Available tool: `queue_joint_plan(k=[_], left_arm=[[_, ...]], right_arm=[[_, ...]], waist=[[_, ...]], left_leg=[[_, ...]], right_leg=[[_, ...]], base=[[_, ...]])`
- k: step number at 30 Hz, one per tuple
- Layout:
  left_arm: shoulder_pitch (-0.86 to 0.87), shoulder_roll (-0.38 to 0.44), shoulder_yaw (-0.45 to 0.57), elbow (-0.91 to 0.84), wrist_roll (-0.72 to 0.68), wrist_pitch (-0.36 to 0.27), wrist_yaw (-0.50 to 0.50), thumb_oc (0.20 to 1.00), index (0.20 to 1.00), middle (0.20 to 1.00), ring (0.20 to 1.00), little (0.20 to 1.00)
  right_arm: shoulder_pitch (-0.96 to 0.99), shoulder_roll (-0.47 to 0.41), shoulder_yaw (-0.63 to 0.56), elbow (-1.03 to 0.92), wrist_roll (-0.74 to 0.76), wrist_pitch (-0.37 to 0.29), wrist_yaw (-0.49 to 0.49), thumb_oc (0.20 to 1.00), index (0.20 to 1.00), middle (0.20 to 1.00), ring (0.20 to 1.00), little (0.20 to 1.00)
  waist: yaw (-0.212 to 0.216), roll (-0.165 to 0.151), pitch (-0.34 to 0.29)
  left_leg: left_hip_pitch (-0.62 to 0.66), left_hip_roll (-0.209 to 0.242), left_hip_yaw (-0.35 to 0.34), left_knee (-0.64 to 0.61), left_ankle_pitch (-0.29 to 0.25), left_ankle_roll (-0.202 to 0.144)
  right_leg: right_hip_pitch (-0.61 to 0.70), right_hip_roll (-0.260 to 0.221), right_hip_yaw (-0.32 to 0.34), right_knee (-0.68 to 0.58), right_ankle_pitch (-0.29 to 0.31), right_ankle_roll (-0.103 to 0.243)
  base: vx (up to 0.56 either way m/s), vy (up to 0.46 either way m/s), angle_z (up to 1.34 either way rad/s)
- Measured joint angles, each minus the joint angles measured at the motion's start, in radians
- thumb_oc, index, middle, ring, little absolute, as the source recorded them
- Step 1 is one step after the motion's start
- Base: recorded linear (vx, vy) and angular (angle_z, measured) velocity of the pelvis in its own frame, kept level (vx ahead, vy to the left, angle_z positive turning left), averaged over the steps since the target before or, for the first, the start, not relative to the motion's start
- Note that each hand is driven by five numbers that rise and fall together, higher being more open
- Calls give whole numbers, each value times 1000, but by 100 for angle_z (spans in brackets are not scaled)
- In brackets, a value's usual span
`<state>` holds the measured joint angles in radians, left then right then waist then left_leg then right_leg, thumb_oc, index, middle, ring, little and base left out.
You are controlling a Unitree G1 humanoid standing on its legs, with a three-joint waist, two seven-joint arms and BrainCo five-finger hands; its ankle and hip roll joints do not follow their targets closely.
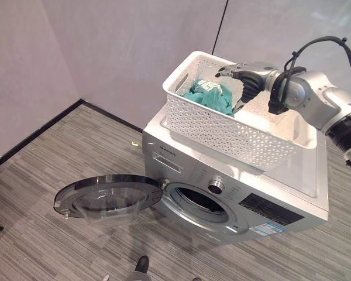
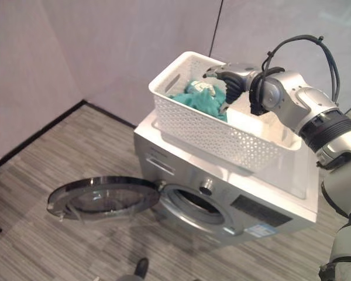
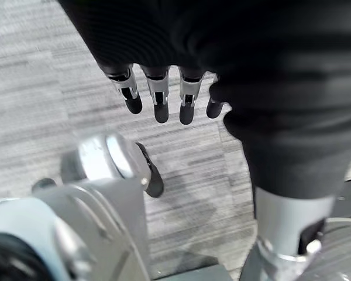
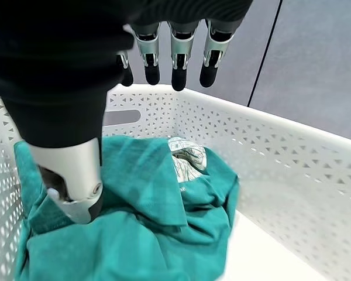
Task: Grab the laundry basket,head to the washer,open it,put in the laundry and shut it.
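**Right robot hand over the laundry, not gripping yet**

Right robot hand [image 4: 70, 111] is hovering inside the white laundry basket [image 1: 222, 132], fingers [image 4: 178, 64] straight and spread wide, thumb pointing down and touching or just above the green cloth [image 4: 134, 234]. Nothing held. The cloth is lying directly under the palm, bunched at the basket's far-left end; the other end of the basket is showing bare white bottom. So the coming move looks like a short drop and a close, no sideways travel.

Left robot hand [image 3: 164, 96] is hanging low over the floor, fingers relaxed and open, idle. The right one is clearly the nearer.

The basket is sitting on top of the silver washer [image 1: 292, 175], long axis running along the top from far-left to near-right. The washer's round door [image 1: 108, 196] is swinging fully open to the left, drum opening [image 1: 200, 202] facing front, below the basket.

The washer is standing on grey striped carpet [image 1: 41, 193], in a corner with plain pale walls [image 1: 117, 47].
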<state>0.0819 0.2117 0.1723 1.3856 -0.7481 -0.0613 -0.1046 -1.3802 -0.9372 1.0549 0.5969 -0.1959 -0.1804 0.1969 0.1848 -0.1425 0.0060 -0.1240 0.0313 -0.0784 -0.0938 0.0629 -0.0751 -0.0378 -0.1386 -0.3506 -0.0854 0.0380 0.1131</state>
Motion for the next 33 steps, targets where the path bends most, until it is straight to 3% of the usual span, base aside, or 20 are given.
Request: queue_joint_plan(k=[11, 14, 18, 28, 29, 30, 31, 33], left_arm=[[-26, 14, -23, -3, -2, 0, 1, 1000, 1000, 1000, 1000, 1000], [-57, 17, -41, -18, -33, 0, 1, 1000, 1000, 1000, 1000, 1000], [-79, 19, -58, -51, -40, 1, -1, 1000, 1000, 1000, 1000, 1000], [-105, 22, -106, -74, -40, 11, -21, 1000, 1000, 1000, 1000, 1000], [-105, 22, -106, -73, -40, 13, -21, 1000, 1000, 1000, 1000, 1000], [-105, 22, -106, -71, -40, 15, -21, 1000, 1000, 1000, 1000, 1000], [-105, 22, -106, -71, -40, 20, -21, 1000, 1000, 1000, 1000, 1000], [-104, 20, -103, -71, -40, 22, -21, 1000, 1000, 1000, 1000, 1000]], right_arm=[[-88, -18, 96, -49, -107, 1, -11, 1000, 1000, 1000, 1000, 1000], [-115, -18, 162, -84, -139, -1, -17, 1000, 1000, 1000, 1000, 1000], [-198, -20, 343, -105, -182, -2, 36, 1000, 1000, 1000, 1000, 1000], [-210, -30, 325, -129, -226, -12, 117, 1000, 1000, 1000, 1000, 1000], [-210, -30, 325, -129, -234, -12, 118, 793, 793, 793, 793, 793], [-210, -29, 325, -128, -245, -12, 120, 652, 652, 652, 652, 652], [-210, -29, 325, -126, -251, -12, 124, 200, 200, 200, 200, 200], [-210, -28, 323, -119, -251, -12, 126, 200, 200, 200, 200, 200]], waist=[[-2, -26, 20], [-1, -23, 51], [-3, -24, 78], [-7, -51, 84], [-7, -51, 84], [-7, -51, 84], [-7, -51, 84], [-6, -48, 86]], left_leg=[[-91, -9, -41, 37, 2, 0], [-109, -9, -39, 43, 2, 1], [-115, -8, -36, 44, 2, 1], [-120, -9, -37, 44, 2, 1], [-120, -9, -37, 45, 2, 1], [-120, -8, -35, 46, 2, 1], [-120, -8, -33, 48, 2, 1], [-120, -7, -29, 51, 2, 1]], right_leg=[[-53, -4, -39, 0, 5, -4], [-70, -3, -37, 0, 10, -6], [-77, -2, -36, 0, 11, -7], [-81, -4, -40, 0, 12, -7], [-82, -4, -39, 0, 12, -7], [-82, -4, -37, 0, 12, -8], [-82, -3, -36, 0, 12, -8], [-83, -4, -29, 0, 14, -9]], base=[[-1, 25, 10], [25, 24, -2], [39, 13, -2], [7, 3, 0], [0, 0, 0], [-5, 5, -4], [-9, 7, -5], [-11, 2, -7]])
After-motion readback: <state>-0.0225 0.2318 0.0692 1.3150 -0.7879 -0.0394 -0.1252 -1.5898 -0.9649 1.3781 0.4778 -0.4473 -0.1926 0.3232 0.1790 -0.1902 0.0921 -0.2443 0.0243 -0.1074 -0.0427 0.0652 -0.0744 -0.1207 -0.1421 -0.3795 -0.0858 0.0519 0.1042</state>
